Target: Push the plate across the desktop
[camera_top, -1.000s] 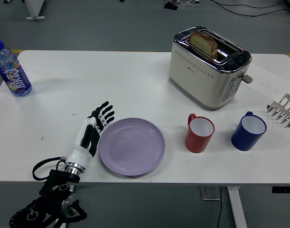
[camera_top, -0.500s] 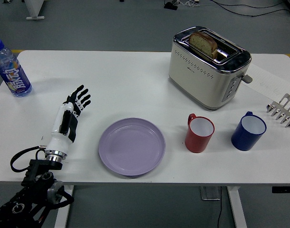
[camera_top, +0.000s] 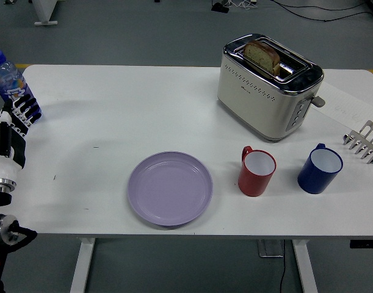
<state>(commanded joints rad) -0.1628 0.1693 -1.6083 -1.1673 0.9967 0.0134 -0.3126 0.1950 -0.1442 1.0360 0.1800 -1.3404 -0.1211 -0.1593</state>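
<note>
Your left hand [camera_top: 12, 131] sits at the table's left edge, fingers spread and holding nothing, well apart from the lavender plate [camera_top: 170, 188] near the front edge.

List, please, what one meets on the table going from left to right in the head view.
left hand → purple plate → red mug → blue mug → metal rack
</note>
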